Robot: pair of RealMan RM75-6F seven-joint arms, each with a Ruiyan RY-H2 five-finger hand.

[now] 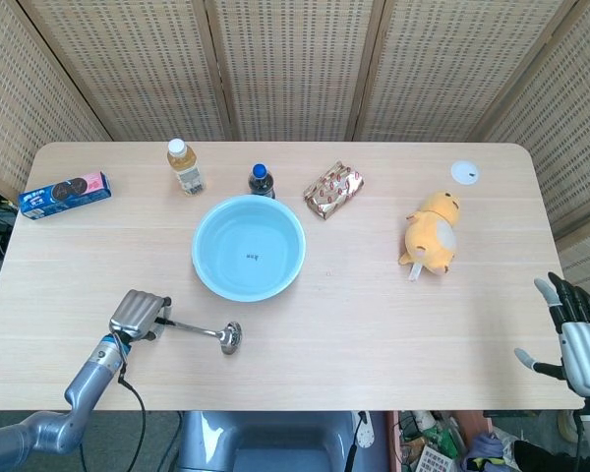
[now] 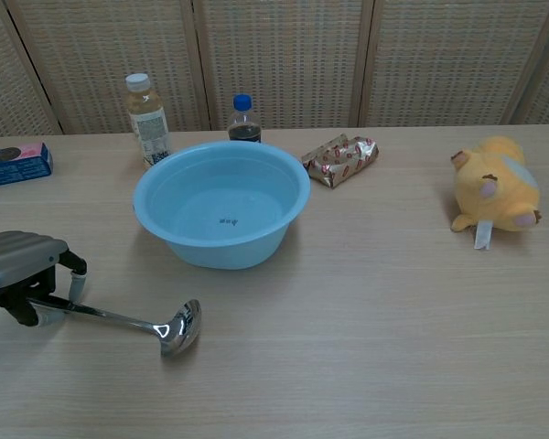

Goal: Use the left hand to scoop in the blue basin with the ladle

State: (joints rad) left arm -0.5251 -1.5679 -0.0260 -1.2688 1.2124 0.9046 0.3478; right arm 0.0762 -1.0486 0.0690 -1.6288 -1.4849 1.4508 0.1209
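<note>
No legible text anywhere. Small dark mark on floor of round light-blue plastic basin [image 1: 249, 246], print on blue-pink cookie box [image 1: 65, 194], bottle labels: all too small to read.

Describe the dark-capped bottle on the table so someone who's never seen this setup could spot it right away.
Start at the blue basin in the middle of the table. Right behind its far rim stands a small bottle of dark drink. Its blue cap and dark contents set it apart from the taller, white-capped bottle of pale yellow drink to its left and the shiny snack packet to its right.
</note>
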